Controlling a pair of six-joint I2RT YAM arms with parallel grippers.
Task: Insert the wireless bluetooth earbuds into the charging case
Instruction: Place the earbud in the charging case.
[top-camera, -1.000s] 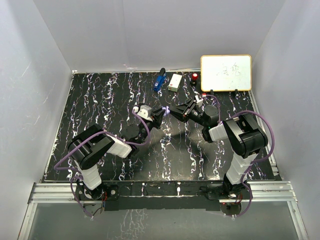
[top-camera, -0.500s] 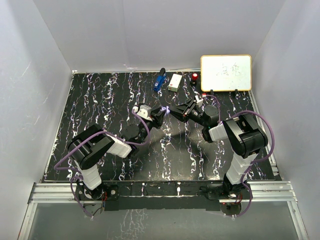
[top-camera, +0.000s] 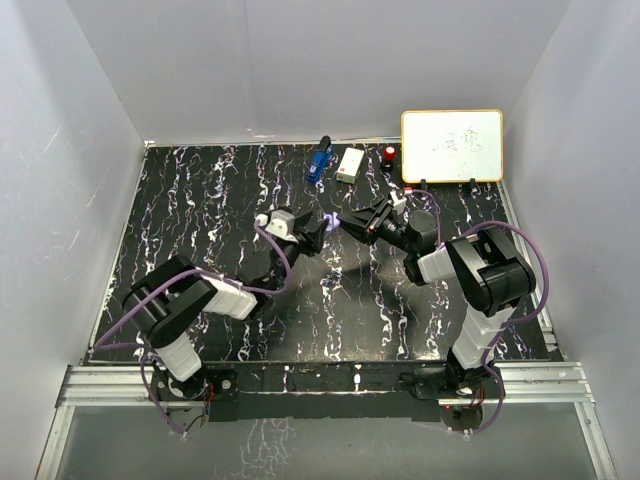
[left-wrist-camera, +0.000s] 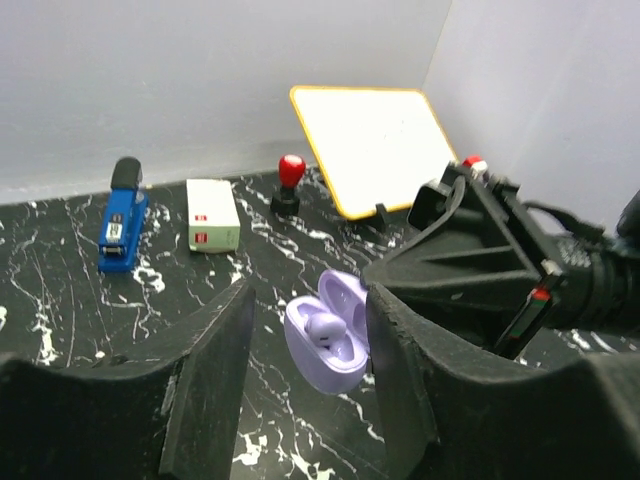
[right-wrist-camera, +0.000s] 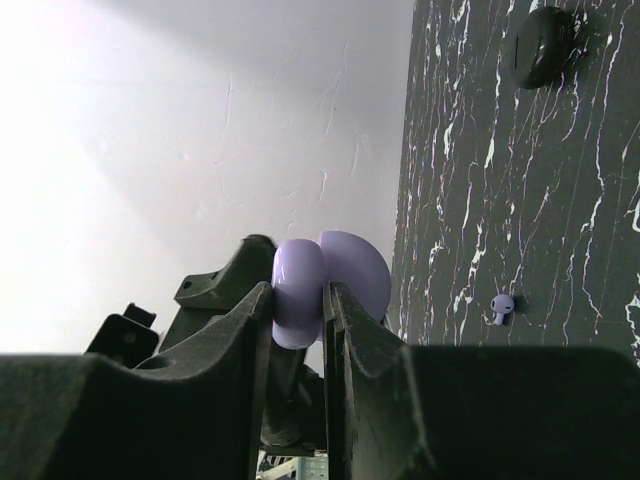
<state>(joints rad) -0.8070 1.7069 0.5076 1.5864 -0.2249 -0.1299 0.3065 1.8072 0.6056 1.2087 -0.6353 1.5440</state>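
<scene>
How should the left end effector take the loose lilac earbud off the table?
Likely from straight above, closing on the rounded head: the lilac earbud lies on the table, its short stem sticking out along the surface and looking too thin to pinch. The left end effector is open and free.

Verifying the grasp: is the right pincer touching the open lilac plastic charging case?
Touching. The right wrist view shows the right pincer with both fingers pressed against the open lilac plastic charging case, no gap.
</scene>
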